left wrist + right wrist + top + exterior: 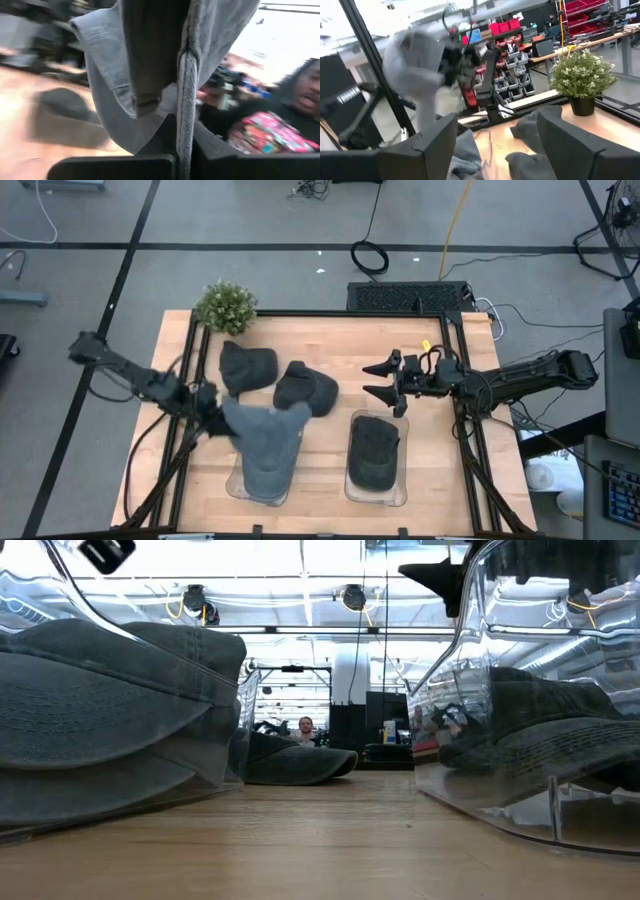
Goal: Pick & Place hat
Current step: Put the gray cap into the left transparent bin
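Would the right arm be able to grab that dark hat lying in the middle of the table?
Probably yes. The right gripper is open and empty, and the middle hat lies uncovered just beside it. The left gripper, shut on another hat, stays clear of that path.

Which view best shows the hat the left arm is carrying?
The high view: the hat shows whole, held by the left gripper over the left clear tray. The left wrist view shows only its fabric close up. The right wrist view shows it as a grey blur. In the low view I cannot single it out.
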`<control>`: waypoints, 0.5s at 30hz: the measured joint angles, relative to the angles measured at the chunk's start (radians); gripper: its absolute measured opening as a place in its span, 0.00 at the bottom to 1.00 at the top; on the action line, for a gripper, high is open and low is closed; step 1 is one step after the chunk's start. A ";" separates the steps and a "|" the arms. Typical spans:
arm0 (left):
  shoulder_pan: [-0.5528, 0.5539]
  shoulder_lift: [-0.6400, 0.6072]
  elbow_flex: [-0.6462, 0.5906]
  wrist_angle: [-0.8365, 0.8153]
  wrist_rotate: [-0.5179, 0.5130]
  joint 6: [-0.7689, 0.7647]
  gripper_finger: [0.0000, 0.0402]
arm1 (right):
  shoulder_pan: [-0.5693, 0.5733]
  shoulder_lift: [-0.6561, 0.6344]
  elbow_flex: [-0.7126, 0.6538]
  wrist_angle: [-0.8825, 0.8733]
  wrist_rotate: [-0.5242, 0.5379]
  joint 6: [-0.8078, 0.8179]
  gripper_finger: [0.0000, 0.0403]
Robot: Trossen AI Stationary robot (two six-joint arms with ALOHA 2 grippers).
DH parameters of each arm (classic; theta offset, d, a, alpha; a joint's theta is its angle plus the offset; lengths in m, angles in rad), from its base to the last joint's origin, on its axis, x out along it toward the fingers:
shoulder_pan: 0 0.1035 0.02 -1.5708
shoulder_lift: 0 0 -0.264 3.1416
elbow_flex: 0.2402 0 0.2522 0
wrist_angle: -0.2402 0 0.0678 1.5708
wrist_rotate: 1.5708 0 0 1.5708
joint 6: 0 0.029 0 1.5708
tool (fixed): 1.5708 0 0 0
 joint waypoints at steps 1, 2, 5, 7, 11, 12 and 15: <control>-0.045 0.004 -0.039 0.060 -0.009 0.010 0.02 | 0.000 0.000 0.000 0.005 0.001 0.011 0.64; -0.092 0.012 -0.079 0.102 -0.033 0.016 0.02 | 0.000 0.000 0.000 0.008 0.002 0.018 0.64; -0.216 0.061 -0.187 0.262 -0.163 0.029 0.02 | 0.000 0.001 0.000 0.026 0.003 0.030 0.64; -0.280 0.111 -0.252 0.375 -0.249 0.026 0.02 | 0.000 0.002 0.000 0.050 0.003 0.047 0.63; -0.381 0.222 -0.316 0.624 -0.355 0.028 0.02 | 0.000 0.005 0.000 0.075 0.003 0.068 0.63; -0.397 0.253 -0.317 0.669 -0.370 0.037 0.02 | 0.000 0.005 0.000 0.075 0.005 0.069 0.63; -0.427 0.347 -0.302 0.736 -0.370 0.052 0.02 | 0.000 0.005 0.000 0.073 0.030 0.065 0.63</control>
